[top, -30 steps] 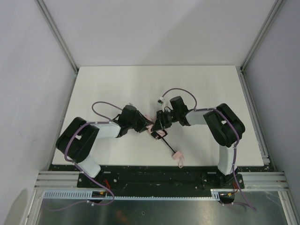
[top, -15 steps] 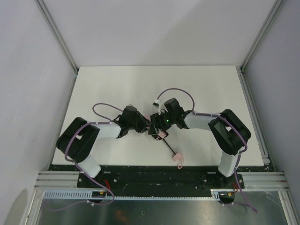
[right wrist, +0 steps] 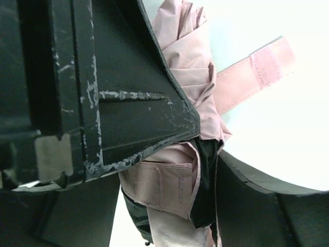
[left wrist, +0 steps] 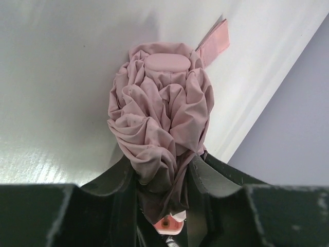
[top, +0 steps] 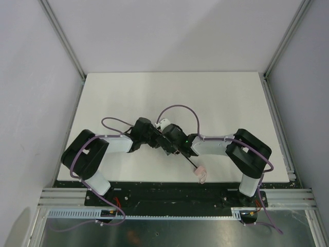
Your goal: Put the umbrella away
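The umbrella's pale pink canopy point(left wrist: 159, 113) is bunched into a crumpled roll, and my left gripper point(left wrist: 162, 164) is shut on its lower end. In the top view the left gripper point(top: 156, 138) and right gripper point(top: 169, 144) meet near the middle of the table and hide the canopy. The thin black shaft point(top: 189, 162) runs toward the near edge and ends in the small pink handle point(top: 200, 174). In the right wrist view the right gripper point(right wrist: 172, 198) is closing on pink fabric point(right wrist: 187, 62) and a pink closing strap point(right wrist: 257, 67). The left gripper's scuffed black body fills the upper left.
The white table point(top: 205, 98) is walled by grey panels on three sides, with aluminium rails at the corners. The handle lies close to the table's near edge. Purple cables loop over both arms.
My right gripper has turned nearly in place, covering the canopy from above. The pink handle has shifted slightly right. The left arm has barely moved.
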`<action>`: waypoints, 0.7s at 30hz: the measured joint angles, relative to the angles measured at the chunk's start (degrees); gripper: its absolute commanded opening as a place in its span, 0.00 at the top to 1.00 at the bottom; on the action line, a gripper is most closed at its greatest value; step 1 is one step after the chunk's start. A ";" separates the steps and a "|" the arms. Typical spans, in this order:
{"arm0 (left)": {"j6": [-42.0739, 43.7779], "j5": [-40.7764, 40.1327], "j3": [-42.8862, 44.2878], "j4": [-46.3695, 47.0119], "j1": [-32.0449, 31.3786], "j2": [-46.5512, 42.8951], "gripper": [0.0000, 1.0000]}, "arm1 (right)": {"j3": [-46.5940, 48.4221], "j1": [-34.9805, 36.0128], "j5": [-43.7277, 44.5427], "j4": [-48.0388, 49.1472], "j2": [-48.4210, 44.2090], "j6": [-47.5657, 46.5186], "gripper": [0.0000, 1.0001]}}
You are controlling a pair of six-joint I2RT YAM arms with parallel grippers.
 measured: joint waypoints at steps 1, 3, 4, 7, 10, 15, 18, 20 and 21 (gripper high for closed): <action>-0.50 -0.02 0.00 -0.22 -0.04 -0.02 1.00 | 0.00 0.24 1.09 0.22 0.24 -0.46 0.49; -1.46 -0.09 0.00 -0.46 0.00 -0.02 1.00 | 0.00 0.52 2.62 0.50 0.57 -1.36 0.68; -2.14 -0.31 0.00 -0.63 0.00 -0.04 1.00 | 0.00 0.57 3.06 0.61 0.66 -2.05 0.76; -2.67 -0.66 0.00 -0.81 0.00 -0.13 1.00 | 0.04 0.39 3.72 0.79 0.79 -2.95 0.95; -2.78 -1.25 0.00 -1.01 0.00 -0.44 1.00 | 0.13 -0.07 2.60 0.87 0.79 -3.96 0.99; -2.64 -2.36 0.09 -1.42 0.00 -0.79 0.56 | -0.04 -2.47 -2.99 2.03 0.72 -4.17 1.00; -1.11 -3.08 0.17 -2.32 -0.07 -1.36 0.31 | -0.74 -4.74 -8.74 3.08 0.22 -4.04 1.00; -0.22 -3.30 0.02 -3.28 -0.17 -1.60 0.25 | -1.31 -6.82 -13.88 3.65 -0.15 -3.39 1.00; 0.17 -3.28 0.02 -3.43 -0.20 -1.92 0.23 | -1.55 -7.89 -16.20 3.91 -0.37 -2.97 1.00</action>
